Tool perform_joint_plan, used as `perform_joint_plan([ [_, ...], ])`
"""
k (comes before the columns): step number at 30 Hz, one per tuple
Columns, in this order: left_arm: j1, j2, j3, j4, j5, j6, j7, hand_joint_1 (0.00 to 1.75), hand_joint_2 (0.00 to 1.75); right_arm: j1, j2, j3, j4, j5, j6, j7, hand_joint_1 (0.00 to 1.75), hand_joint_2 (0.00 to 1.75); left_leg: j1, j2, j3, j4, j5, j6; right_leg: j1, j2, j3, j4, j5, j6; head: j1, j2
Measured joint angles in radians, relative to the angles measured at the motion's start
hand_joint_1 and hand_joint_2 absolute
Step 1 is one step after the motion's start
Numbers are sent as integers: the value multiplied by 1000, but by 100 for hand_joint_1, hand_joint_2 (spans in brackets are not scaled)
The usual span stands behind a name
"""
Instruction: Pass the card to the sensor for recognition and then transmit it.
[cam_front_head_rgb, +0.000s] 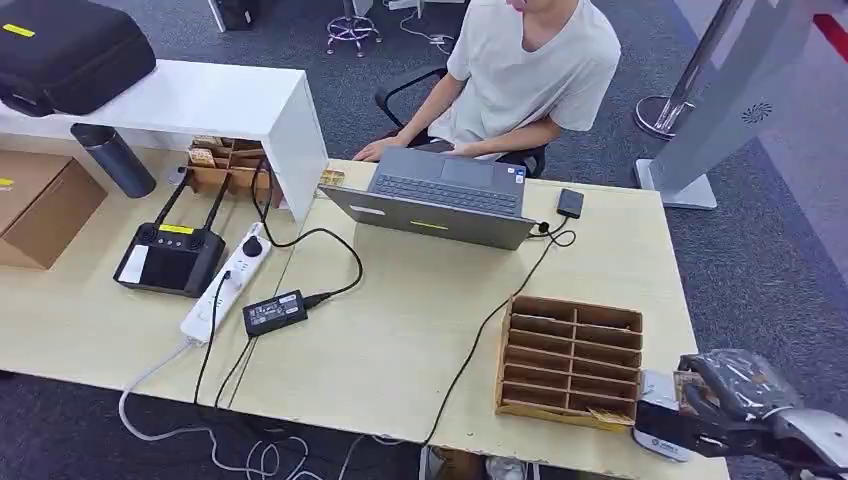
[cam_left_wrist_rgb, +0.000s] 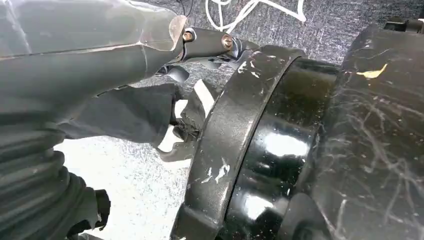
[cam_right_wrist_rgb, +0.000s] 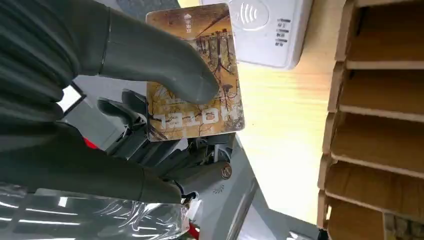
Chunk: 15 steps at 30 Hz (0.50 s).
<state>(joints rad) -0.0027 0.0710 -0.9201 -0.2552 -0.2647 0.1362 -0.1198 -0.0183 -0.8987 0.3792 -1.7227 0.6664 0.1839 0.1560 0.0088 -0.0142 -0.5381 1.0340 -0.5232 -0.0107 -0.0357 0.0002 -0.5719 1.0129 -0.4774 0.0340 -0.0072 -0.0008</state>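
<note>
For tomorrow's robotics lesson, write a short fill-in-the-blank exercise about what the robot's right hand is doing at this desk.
1. The right hand holds a card printed with the word ____.
2. The white sensor lies on the ____ beside the wooden organizer.
3. A person sits behind the open ____.

Missing words: HOTEL; table; laptop

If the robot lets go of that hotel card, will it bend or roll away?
Probably neither. The card looks flat and stiff, staying straight though the right hand pinches just one part. It seems thin and light, so it would likely drop flat. Its glossy face could be slippery under the thumb.
</note>
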Motion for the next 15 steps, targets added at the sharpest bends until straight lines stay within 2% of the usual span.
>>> perform_joint_plan([
  [15,0,1,0,0,0,-3,0,0,175,27,9,-14,0,-6,-1,1,175,175,0,0,0,0,0,0,0,0,0,0,0,0,0,0],
])
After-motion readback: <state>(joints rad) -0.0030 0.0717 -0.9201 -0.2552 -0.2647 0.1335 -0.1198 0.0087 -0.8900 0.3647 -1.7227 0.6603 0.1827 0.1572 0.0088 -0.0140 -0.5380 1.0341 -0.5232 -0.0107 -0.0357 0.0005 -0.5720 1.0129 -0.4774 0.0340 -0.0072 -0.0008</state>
